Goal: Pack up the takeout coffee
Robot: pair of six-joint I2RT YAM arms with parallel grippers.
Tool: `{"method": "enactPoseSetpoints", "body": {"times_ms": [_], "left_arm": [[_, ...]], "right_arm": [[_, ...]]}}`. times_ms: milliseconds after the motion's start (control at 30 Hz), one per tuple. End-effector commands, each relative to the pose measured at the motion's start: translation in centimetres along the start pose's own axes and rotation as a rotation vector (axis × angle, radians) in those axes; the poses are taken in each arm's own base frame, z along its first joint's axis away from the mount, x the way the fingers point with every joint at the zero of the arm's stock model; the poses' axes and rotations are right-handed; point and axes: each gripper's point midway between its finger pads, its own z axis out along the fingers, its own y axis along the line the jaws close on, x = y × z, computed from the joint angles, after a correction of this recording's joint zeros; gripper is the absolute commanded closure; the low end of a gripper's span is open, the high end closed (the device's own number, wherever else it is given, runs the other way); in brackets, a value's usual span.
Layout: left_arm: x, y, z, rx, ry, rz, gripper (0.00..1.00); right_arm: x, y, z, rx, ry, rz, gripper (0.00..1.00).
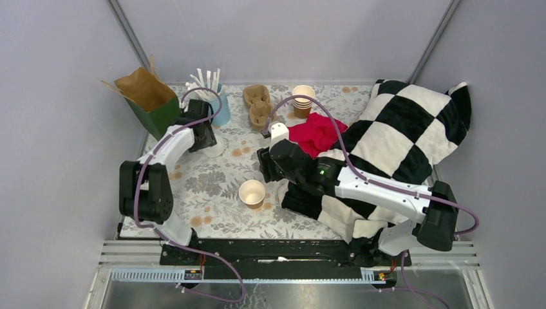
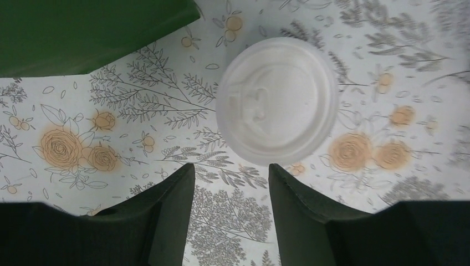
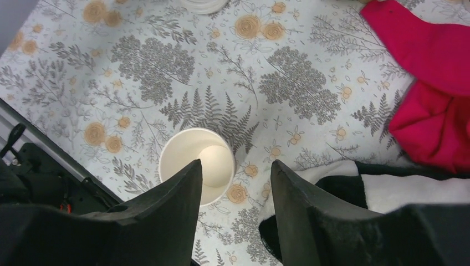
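No lidded cup shows, so the takeout coffee is out of view as such. A lidless brown paper cup [image 1: 252, 192] [image 3: 197, 164] stands upright near the table's front middle, empty inside. My right gripper [image 1: 266, 170] [image 3: 236, 162] hangs open just above and to the right of it, nothing between its fingers. A loose white round lid [image 1: 216, 150] [image 2: 277, 100] lies flat on the floral cloth at the left. My left gripper [image 1: 207, 136] [image 2: 231, 166] is open over the cloth, its fingertips just short of the lid's rim and not touching it.
A green paper bag [image 1: 154, 103] [image 2: 83, 33] stands at the back left beside a blue cup of white sticks [image 1: 219, 103]. A cardboard cup carrier [image 1: 257, 104], a stack of paper cups [image 1: 302, 102], a red cloth [image 1: 317, 134] [image 3: 432, 83] and a checked blanket [image 1: 399, 138] fill the back and right.
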Motion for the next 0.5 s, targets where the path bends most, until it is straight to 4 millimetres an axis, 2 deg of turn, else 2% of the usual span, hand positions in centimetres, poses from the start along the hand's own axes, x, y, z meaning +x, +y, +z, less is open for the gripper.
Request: {"method": "enactPoseSetpoints", "body": {"times_ms": [0,200,467], "left_arm": [[-1.6,0.5,0.9,-0.065,-0.034,-0.002,0.45],[-1.7,0.2,1.9,-0.074,-0.016,0.003,0.45],[-1.4,0.2,3.3,-0.082,0.014,0.009,0.56]], "right_arm": [[0.4,-1.0,-0.4,0.039,-0.029,0.0,0.44],[0.9,-1.2,-0.4,0.032,-0.032,0.004,0.43],[0.9,-1.3,-0.4,0.033,-0.037,-0.003,0.42]]}}
